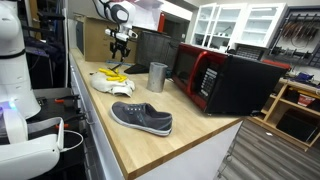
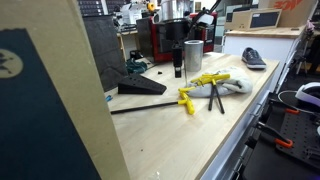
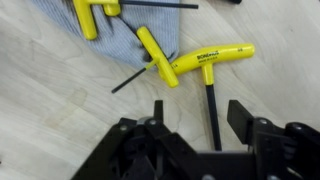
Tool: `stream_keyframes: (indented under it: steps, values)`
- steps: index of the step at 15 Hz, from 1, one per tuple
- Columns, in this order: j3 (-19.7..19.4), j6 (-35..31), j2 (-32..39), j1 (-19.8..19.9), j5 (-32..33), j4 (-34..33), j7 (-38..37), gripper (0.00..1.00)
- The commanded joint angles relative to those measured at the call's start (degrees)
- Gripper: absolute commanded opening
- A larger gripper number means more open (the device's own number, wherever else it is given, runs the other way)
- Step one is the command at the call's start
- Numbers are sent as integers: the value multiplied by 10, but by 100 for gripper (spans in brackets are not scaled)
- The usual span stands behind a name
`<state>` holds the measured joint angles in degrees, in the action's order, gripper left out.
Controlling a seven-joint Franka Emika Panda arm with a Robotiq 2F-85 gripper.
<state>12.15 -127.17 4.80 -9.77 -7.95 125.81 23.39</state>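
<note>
T-handle wrench has yellow grip, slim black shaft.

Workshop, wooden workbench, tool pegboard

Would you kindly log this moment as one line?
end effector: open | over: hex key | nearby: cloth, cup, shoe

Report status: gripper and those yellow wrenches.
Gripper open, holding nothing. Yellow-handled wrench flat on the counter, shaft showing between the fingers. Second wrench close beside its handle, partly on the grey cloth.
</note>
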Motion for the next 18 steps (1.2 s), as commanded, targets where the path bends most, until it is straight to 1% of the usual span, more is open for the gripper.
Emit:
stream_keyframes:
  steps: [1,4,7,10,13,17,18]
  values:
    - [-5,51,-28,8,19,15,77,100]
    - [-10,65,-29,11,53,19,132,100]
    - [-16,42,-24,14,98,25,175,100]
    - [-20,21,-22,15,134,32,197,100]
    - [-20,7,-16,17,142,34,212,100]
    - [-14,-23,-3,15,133,33,264,100]
    - [-13,-27,8,12,138,29,266,100]
